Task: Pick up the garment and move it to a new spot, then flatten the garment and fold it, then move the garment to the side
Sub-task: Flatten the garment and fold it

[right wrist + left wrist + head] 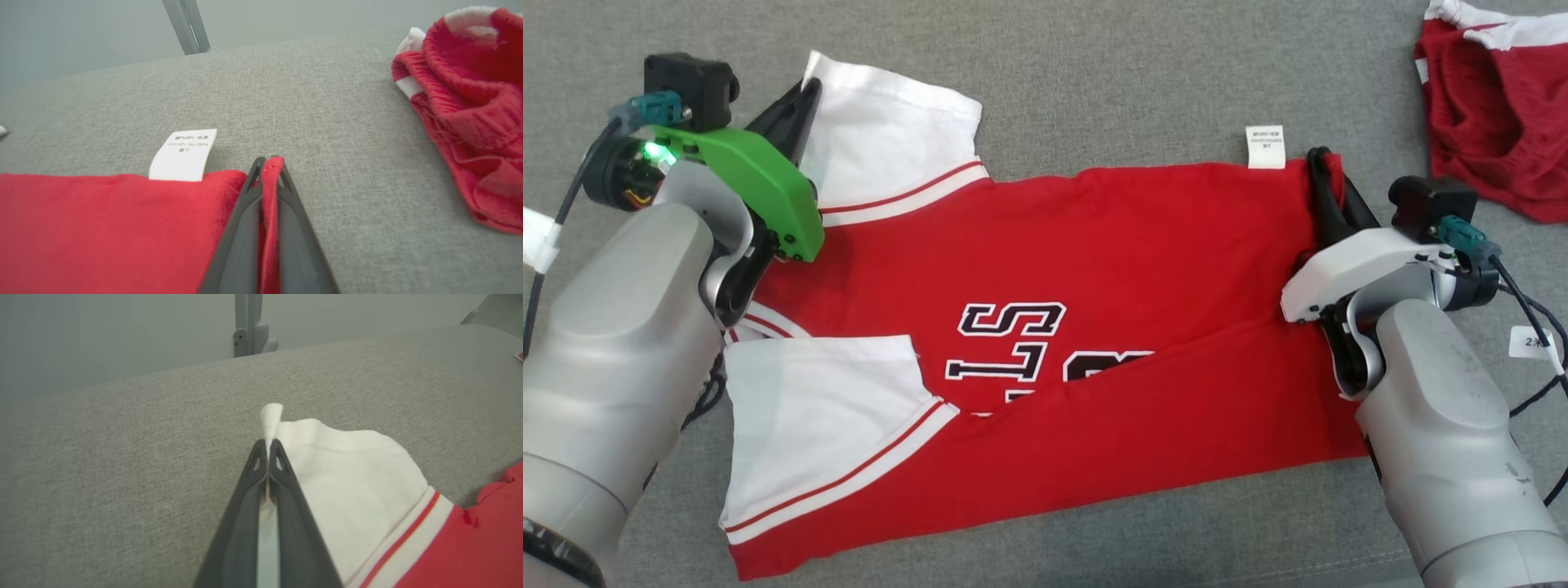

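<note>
A grey fabric-covered worktop point(1094, 82) carries the whole scene. The garment point(1111, 245), a red jersey with white sleeves, lies spread between the two end effectors, and its long axis runs from one to the other. Its near edge is folded up over the body, partly covering the black-and-white lettering point(1013, 343). The two pale forearms enter from the lower corners of the head view, one at each end of the garment. A second red garment point(1494, 114) with white trim lies crumpled beyond the right end effector point(1319, 157) on its outer side, well apart from it and from the jersey. The near sleeve point(825, 425) lies flat behind the left end effector point(809, 88), toward the robot. The far sleeve point(890, 139) lies directly at that end effector's tips. In the left wrist view, the left end effector point(267, 444) is pressed together on the outer corner of the far sleeve, and a small peak of white cloth stands up just past its tips. In the right wrist view, the right end effector point(269, 160) is likewise pressed together, pinching a ridge of the garment's red hem corner between its fingers. A white care label point(1265, 147) projects from the hem onto the worktop, just beside the right end effector's tips on the side facing the left one.
</note>
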